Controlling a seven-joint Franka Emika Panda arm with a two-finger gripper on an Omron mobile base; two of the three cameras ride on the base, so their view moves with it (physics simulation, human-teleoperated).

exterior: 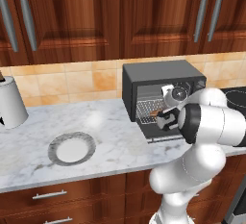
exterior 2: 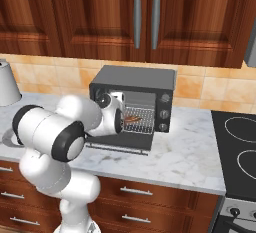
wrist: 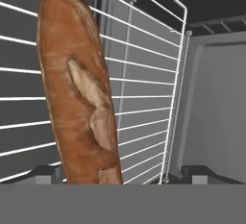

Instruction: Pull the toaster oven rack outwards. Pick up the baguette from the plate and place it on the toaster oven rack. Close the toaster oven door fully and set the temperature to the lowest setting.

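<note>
Over toaster oven rack [wrist: 144, 74] | arm reaching forward | baguette [wrist: 79, 88] lying on rack

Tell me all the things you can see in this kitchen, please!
toaster oven: one, dark grey, on the counter by the wall
toaster oven door: one, dark grey, dropped open
toaster oven rack: one, silvery wire, in the oven
baguette: one, reddish-brown, lying on the rack
plate: one, white with grey rim, on the counter
canister: one, white, far left
stove: one, black, far right
gripper: one, dark-tipped, in front of the oven opening
</note>
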